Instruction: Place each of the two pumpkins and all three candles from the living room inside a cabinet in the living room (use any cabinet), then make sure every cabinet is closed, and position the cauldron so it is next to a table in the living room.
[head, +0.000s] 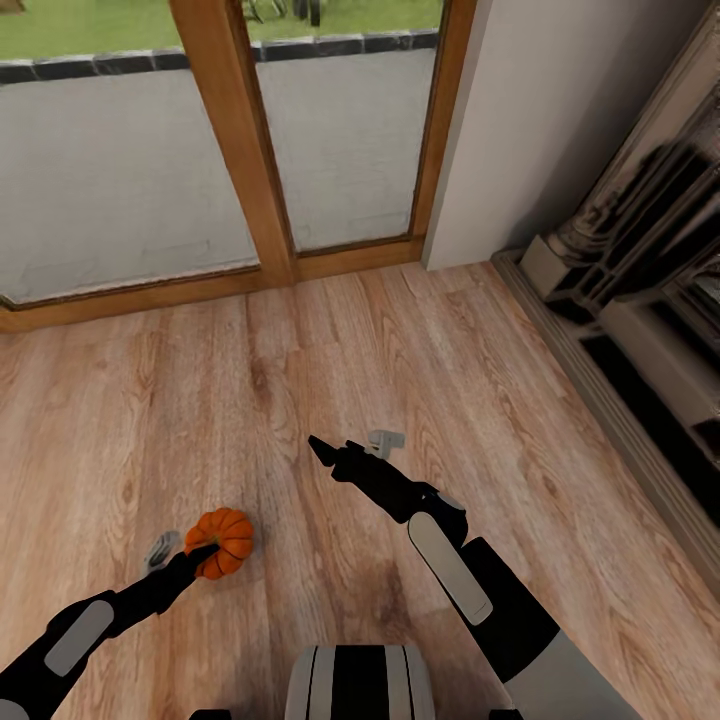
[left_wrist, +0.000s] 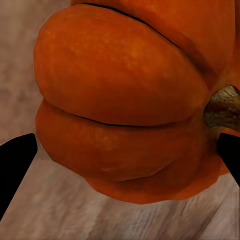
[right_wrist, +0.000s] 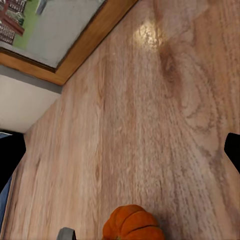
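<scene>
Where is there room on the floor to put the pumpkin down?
Bare wooden floor stretches between the glass door's wooden frame and the small ribbed orange pumpkin. It's crowded by the stone-coloured fireplace surround.

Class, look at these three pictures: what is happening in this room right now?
A two-armed robot stands on a wooden floor near a glass door. Its left tool reaches around an orange pumpkin that sits on the floor; the left wrist view shows the pumpkin between the two dark fingertips, but whether they press on it is unclear. The right tool hangs open over bare floor, holding nothing. A stone-coloured fireplace surround stands against the right wall.
</scene>
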